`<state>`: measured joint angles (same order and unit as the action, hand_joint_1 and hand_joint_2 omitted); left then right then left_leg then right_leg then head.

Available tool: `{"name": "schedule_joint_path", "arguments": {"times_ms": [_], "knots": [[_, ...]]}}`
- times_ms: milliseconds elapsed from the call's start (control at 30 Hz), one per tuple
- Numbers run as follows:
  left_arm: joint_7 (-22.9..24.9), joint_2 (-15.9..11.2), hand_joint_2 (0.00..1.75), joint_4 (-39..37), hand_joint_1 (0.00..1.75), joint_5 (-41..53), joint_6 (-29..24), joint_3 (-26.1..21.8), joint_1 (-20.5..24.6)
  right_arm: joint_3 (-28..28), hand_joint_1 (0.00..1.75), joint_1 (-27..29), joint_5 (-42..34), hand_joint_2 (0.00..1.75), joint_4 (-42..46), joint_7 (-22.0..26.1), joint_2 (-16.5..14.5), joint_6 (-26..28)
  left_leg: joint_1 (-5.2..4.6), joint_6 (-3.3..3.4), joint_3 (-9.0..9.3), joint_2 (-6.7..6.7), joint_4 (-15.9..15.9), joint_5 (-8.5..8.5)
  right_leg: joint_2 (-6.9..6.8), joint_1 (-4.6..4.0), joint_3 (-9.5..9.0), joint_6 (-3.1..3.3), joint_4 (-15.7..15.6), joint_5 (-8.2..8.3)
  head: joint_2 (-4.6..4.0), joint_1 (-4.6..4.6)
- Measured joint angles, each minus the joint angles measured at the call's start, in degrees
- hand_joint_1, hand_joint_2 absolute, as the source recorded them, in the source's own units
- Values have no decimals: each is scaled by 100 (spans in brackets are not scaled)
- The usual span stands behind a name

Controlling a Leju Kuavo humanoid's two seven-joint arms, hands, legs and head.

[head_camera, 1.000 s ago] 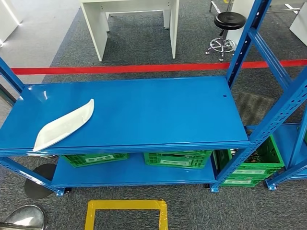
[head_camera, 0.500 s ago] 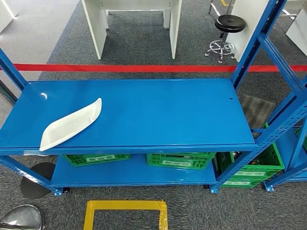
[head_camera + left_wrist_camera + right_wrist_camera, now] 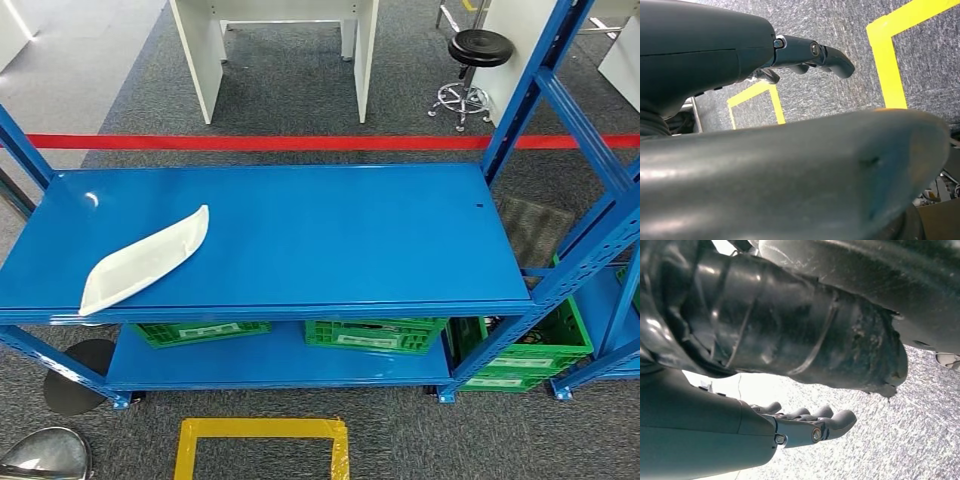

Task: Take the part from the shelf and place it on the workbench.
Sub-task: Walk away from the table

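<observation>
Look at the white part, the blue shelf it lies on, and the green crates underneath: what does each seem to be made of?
White part: probably moulded plastic, smooth and slightly glossy, with thin curved edges; painted metal is possible.
Blue shelf: looks like painted sheet steel, with a glossy highlight, a folded front edge and perforated uprights.
Green crates: most likely moulded plastic, judging by the slotted lattice walls and uniform colour.

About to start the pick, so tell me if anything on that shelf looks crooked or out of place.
The white part lies slantwise at the left of the blue shelf's top deck, its near end at or just past the front edge. Nothing looks spilled or damaged.
</observation>
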<state>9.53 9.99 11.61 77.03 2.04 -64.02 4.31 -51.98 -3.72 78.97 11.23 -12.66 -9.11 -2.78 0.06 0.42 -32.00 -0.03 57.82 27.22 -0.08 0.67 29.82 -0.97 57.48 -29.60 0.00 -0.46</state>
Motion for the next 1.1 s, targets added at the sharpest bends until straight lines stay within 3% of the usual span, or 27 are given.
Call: {"name": "schedule_joint_path", "arguments": {"times_ms": [133, 300, 367, 433, 467, 500, 533, 567, 633, 667, 767, 833, 933, 967, 1000, 1033, 1100], "knots": [[-9, -2, 0, 0, 0, 4, 0, 0, 0, -1, 0, 0, 3, 0, 0, 1, -1, 0, -12, 37, -6, -1, 33, 20, -1, 20, -7, -36, -15, 9, 0, -2], [-14, 2, 0, 0, 0, -11, 13, 0, 1, 0, 0, -10, 2, 0, 0, 0, -1, -1, -6, 158, 55, 7, -95, -16, 0, 38, 18, -123, 44, -65, 0, 5], [-14, 4, 0, 0, 0, -14, 21, 0, 3, 0, 0, -10, 1, 0, 0, 0, 0, -2, 14, 201, 107, 17, -173, -50, 4, 40, 283, -137, 571, -340, 0, 34], [-14, 3, 0, 0, 0, -14, 23, 0, 3, 0, 0, -3, -3, 0, 0, 1, 0, -2, 8, 216, 116, 18, -173, -40, 6, 43, 696, -152, 1330, -627, 0, 55], [-14, 3, 0, 0, 0, -14, 26, 0, 1, 0, 0, 2, -4, 0, 0, 0, 0, -2, 5, 215, 125, 17, -169, -27, 5, 45, 841, -160, 1552, -645, 0, 57], [-15, 3, 0, 0, 0, -14, 29, 0, -1, 0, 0, 7, -5, 0, 0, -1, 0, -2, 5, 206, 141, 15, -163, -8, 4, 47, 885, -165, 1561, -547, 0, 57], [-17, 4, 0, 0, 0, -14, 32, 0, -3, 0, 0, 10, -4, 0, 0, -2, 2, -2, 9, 190, 164, 9, -153, 16, 2, 49, 827, -164, 1370, -360, 0, 59], [-20, 5, 0, 0, 0, -13, 36, 0, -4, 0, 0, 11, -2, 0, 0, -3, 3, -2, 13, 167, 194, 4, -138, 47, -1, 53, 667, -158, 980, -116, 0, 60], [-28, 6, 0, 0, 0, -10, 33, 0, -2, 0, 0, 5, 2, 0, 0, -4, 5, -4, 1, 96, 227, -4, -98, 118, 2, 49, 350, -120, 309, 137, 0, 73], [-31, 6, 0, 0, 0, -8, 28, 0, 2, 0, 0, 2, 3, 0, 0, -3, 5, -6, -7, 58, 233, -5, -82, 144, 6, 43, 256, -89, 133, 165, 0, 73], [-33, 3, 0, 0, 0, -2, 13, 0, 13, -1, 0, 6, 2, 0, 0, -11, 4, -10, 3, -32, 248, -5, -63, 180, 15, 24, 207, 25, 103, 123, 0, 55], [-33, 1, 0, 0, 0, 1, 5, 0, 14, -2, 0, 9, 1, 0, 0, -17, 4, -13, 21, -93, 169, -6, 153, 317, 6, 38, 179, 98, 85, 115, 0, 36], [-33, 1, 0, 0, 0, 5, 2, 0, 5, -2, 0, 4, 0, 0, 0, -17, 4, -15, 42, -160, -392, -6, 1255, 788, -7, 44, 135, 171, 77, 74, 0, -6], [-33, 1, 0, 0, 0, 5, 2, 0, -2, -2, 0, 5, 0, 0, 0, -17, 4, -15, 47, -170, -578, -6, 1574, 863, -5, 42, 116, 178, 77, 56, 0, -9], [-33, 2, 0, 0, 0, 5, 2, 0, -10, -2, 0, 9, 0, 0, 0, -17, 4, -15, 49, -169, -671, -6, 1679, 805, 1, 41, 88, 177, 77, 34, 0, -10], [-33, 2, 0, 0, 0, 5, 2, 0, -16, -2, 0, 13, 0, 0, 0, -17, 4, -15, 50, -161, -659, -6, 1564, 640, 8, 41, 53, 170, 77, 10, 0, -13], [-33, -1, 0, 0, 0, 5, 1, 0, -20, -2, 0, 17, 0, 0, -1, -17, 3, -15, 46, -117, -385, -6, 815, 126, 18, 43, -19, 141, 75, -51, 0, -16]]}}
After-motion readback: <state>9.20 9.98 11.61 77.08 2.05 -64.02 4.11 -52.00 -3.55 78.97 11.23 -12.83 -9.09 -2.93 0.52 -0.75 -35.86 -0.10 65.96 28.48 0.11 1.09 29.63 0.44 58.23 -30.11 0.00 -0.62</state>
